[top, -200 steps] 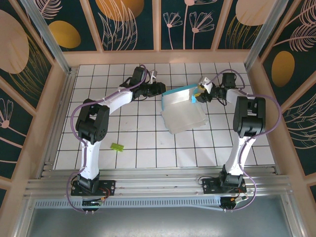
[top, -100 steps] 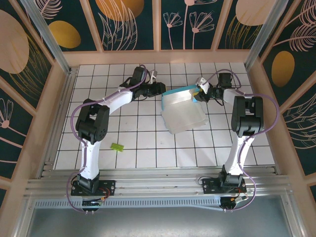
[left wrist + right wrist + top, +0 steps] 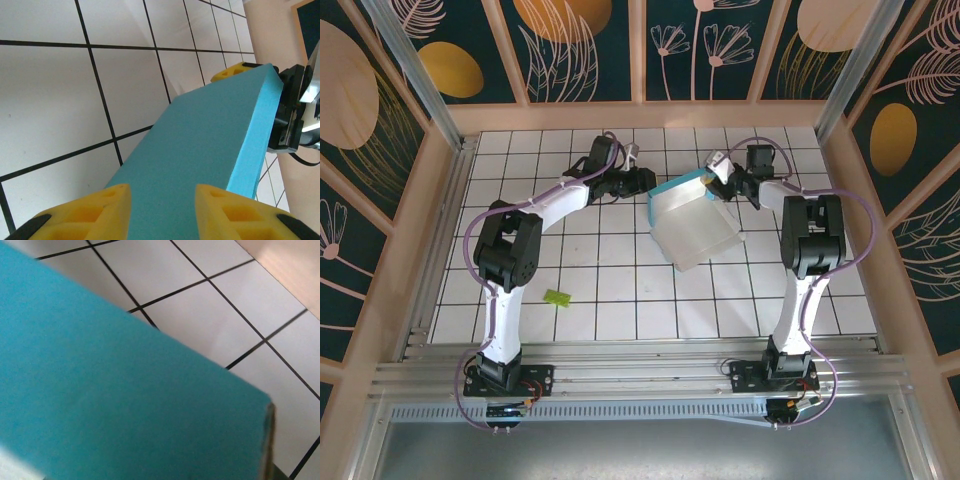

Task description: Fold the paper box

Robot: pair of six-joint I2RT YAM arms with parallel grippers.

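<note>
Near the far edge of the tiled table, about midway: paper box, white face up, turquoise wall raised. Left gripper part open at the wall's left end; right gripper at its right end, grip impossible to tell.

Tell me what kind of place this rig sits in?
Likely an enclosed lab test cell for tabletop manipulation: white tiled table, aluminium rail along the near edge, patterned wall panels boxing it in.
</note>
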